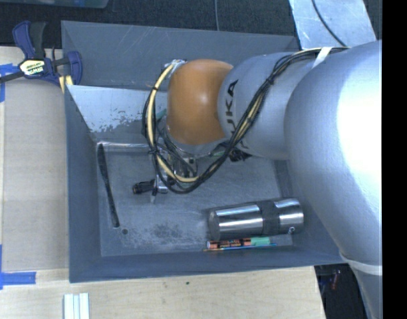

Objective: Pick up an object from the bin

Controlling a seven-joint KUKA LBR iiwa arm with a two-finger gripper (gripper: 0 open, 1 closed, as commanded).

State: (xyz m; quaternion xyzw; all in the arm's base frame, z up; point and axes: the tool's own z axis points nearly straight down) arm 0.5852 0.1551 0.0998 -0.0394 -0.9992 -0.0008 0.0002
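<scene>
My gripper (152, 187) hangs low over the left middle of the bin floor, mostly hidden under the arm's orange cover and cables. Just to its left lies a thin dark nearly straight rod (108, 188); it runs toward the bin's front. A shiny silver cylinder with a dark band (255, 220) lies on its side at the front right, well apart from the gripper. A thin pen-like stick with red and green parts (241, 243) lies along the cylinder's front side.
The arm's big grey body covers the bin's right and back part. Bare floor lies between the rod and the cylinder.
</scene>
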